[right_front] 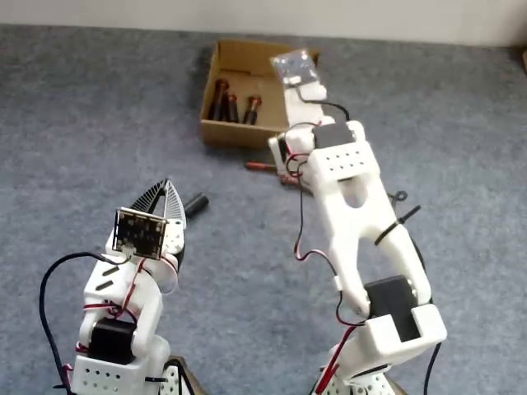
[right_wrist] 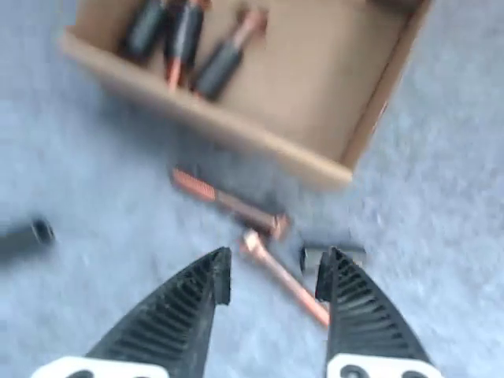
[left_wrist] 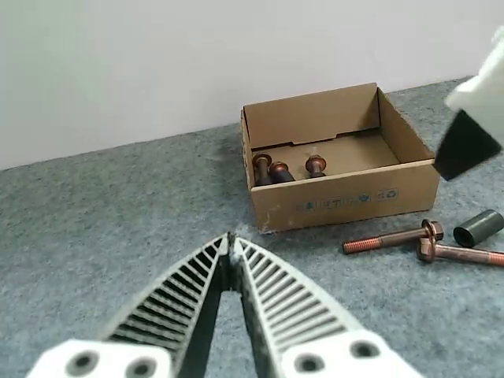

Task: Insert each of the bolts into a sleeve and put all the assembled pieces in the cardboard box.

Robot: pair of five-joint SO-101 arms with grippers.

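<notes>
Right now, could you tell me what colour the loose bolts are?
Copper-coloured; the loose bolts show best in the left wrist view, near the cardboard box.

I look down on a grey carpet (right_front: 74, 107) that spreads under the whole workspace, short-piled and mottled with lighter and darker flecks. At its far edge it meets a plain, off-white wall (left_wrist: 142, 71) in a straight line; from my high camera that wall is just a pale strip along the top. The light is soft and even, casting faint, blurred shadows on the grey.
</notes>
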